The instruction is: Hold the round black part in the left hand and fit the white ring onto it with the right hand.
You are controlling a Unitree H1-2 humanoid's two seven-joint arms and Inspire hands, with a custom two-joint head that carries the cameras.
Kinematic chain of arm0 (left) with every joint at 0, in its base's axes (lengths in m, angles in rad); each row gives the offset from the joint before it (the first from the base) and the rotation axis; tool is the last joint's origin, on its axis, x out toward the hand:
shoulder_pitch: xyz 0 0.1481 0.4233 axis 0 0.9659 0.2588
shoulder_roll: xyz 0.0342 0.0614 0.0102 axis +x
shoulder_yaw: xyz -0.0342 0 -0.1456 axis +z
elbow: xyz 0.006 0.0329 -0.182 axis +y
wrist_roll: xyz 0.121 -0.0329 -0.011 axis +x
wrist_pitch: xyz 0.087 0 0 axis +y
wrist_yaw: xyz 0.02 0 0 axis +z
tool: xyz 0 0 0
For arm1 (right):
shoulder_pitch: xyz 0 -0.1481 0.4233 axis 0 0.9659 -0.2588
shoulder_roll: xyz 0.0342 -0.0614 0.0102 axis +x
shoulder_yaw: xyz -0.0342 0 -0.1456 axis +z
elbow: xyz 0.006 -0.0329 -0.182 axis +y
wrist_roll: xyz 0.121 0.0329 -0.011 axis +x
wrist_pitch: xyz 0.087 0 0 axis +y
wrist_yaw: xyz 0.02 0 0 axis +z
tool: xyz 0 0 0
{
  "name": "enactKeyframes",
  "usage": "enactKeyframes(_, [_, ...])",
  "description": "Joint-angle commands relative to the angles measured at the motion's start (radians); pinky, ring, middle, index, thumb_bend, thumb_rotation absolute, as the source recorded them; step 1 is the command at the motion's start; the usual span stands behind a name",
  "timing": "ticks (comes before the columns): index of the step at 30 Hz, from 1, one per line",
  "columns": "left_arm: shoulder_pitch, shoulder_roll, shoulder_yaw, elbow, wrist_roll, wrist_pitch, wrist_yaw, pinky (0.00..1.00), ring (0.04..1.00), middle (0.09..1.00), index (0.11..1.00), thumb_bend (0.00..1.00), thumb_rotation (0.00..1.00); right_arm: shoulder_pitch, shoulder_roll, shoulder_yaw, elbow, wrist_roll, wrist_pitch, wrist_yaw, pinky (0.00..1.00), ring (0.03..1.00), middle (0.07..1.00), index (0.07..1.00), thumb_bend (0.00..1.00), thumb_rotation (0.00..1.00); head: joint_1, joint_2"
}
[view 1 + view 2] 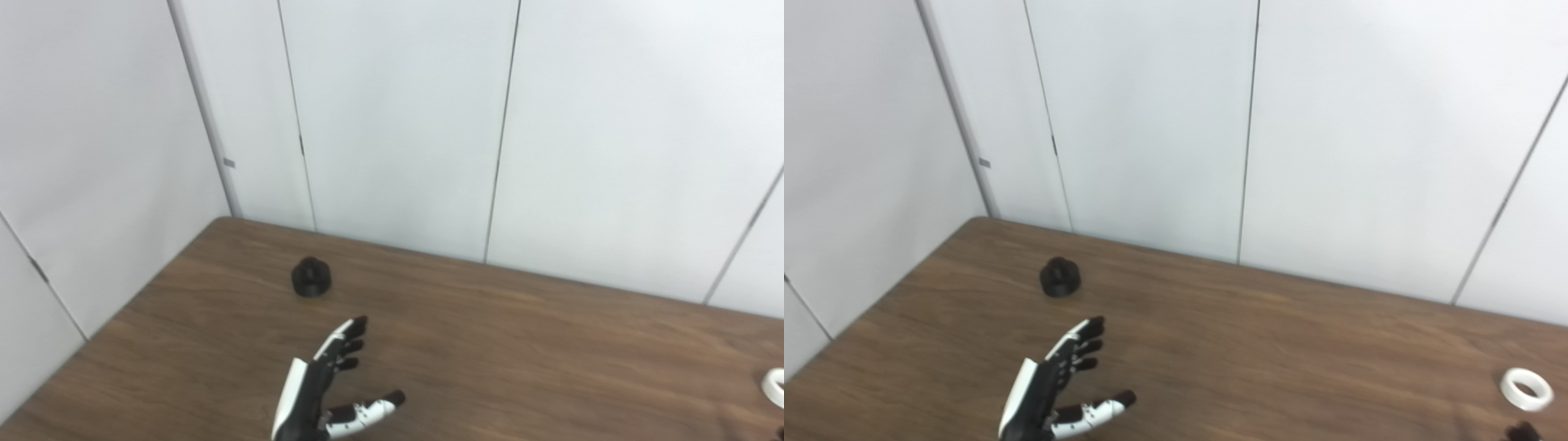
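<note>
Reaching with its fingers spread and empty, the left hand (327, 386) is short of the round black part (311, 277) on the counter (490, 343) and could knock it away, while the white ring (1526, 388) lies far right beside the right hand (1522, 432), whose state cannot be told.

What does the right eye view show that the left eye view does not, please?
Only the right eye view shows the whole white ring and, at the bottom right corner, dark fingertips of the right robot hand. The left eye view adds nothing of its own and cuts the ring at its right edge. Both show the black part on the table, with the open left robot hand short of it.
</note>
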Motion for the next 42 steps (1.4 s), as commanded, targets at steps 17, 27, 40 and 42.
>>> enactKeyframes(17, [-0.19, 0.153, 0.099, -0.001, 0.262, 0.246, -0.04, 0.84, 0.891, 0.889, 0.856, 0.84, 0.27, 0.055, 0.032, 0.011, -0.009, -0.01, 0.044, -0.022, 1.0, 1.0, 1.0, 1.0, 0.63, 1.0, 0.005, 0.021])
enactKeyframes(27, [-0.279, 0.287, 0.106, 0.122, 0.365, 0.24, -0.029, 0.9, 0.936, 0.898, 0.851, 0.86, 0.31, 0.054, 0.029, 0.01, -0.004, -0.006, 0.041, -0.018, 1.0, 1.0, 1.0, 1.0, 0.65, 1.0, 0.007, 0.021])
enactKeyframes(40, [-0.412, 0.372, 0.079, 0.42, 0.448, 0.238, 0.023, 1.0, 0.986, 0.934, 0.82, 0.93, 0.41, 0.051, 0.025, 0.009, -0.001, -0.004, 0.041, -0.012, 1.0, 1.0, 1.0, 1.0, 0.64, 1.0, 0.0, 0.027])
enactKeyframes(42, [-0.432, 0.378, 0.074, 0.465, 0.445, 0.236, 0.032, 1.0, 0.984, 0.931, 0.822, 0.92, 0.41, 0.051, 0.021, 0.008, 0.0, -0.002, 0.04, -0.008, 1.0, 1.0, 1.0, 1.0, 0.65, 1.0, -0.001, 0.028])
